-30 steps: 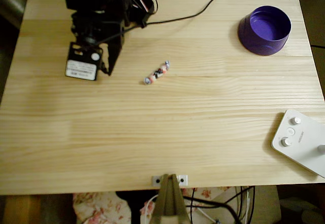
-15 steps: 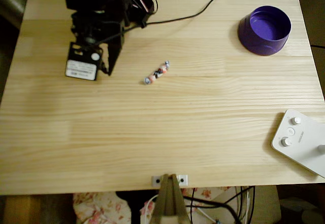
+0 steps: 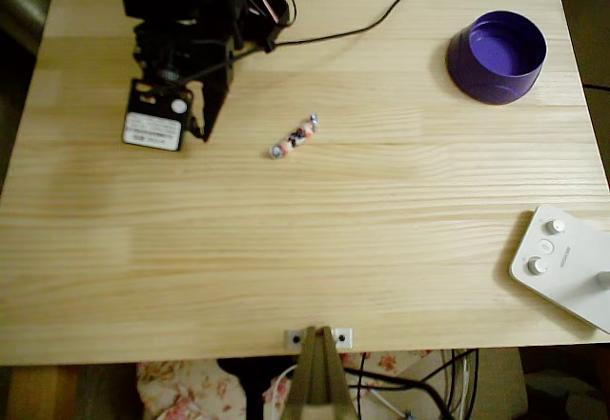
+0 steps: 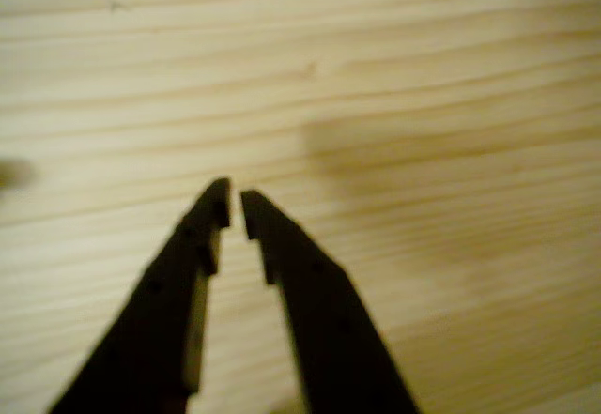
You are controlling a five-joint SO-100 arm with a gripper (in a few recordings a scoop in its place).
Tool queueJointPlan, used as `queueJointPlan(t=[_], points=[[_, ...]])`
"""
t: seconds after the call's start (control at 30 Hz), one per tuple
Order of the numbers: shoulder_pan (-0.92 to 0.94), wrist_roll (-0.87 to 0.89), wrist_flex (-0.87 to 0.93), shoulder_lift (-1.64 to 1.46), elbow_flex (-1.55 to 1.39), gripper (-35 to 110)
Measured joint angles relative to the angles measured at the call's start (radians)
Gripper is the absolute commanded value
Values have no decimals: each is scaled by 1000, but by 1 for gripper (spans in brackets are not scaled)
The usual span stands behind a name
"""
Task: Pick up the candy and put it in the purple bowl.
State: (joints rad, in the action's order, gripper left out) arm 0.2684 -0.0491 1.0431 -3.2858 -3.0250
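Observation:
The candy (image 3: 294,136), a tiny pink-orange and white wrapped sweet with bluish twisted ends, lies on the wooden table left of centre in the overhead view. The purple bowl (image 3: 497,56) stands at the far right corner, upright, with nothing visible inside. My black gripper (image 3: 203,132) hangs at the far left, about a hand's width left of the candy, tips pointing down at the table. In the wrist view the gripper (image 4: 233,205) has its two dark fingers nearly together, a thin gap between the tips, nothing held, bare wood beneath.
A white device with buttons (image 3: 564,265) lies at the near right edge. A black cable (image 3: 362,28) runs across the far part of the table from the arm. A clamp (image 3: 317,338) grips the near edge.

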Motion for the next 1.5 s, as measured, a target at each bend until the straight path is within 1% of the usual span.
queueJointPlan(t=[0.7, 1.4, 1.5], points=[[32, 41, 0, 0, 0, -1], [32, 35, 0, 0, 0, -1], [32, 43, 34, 14, 23, -1]])
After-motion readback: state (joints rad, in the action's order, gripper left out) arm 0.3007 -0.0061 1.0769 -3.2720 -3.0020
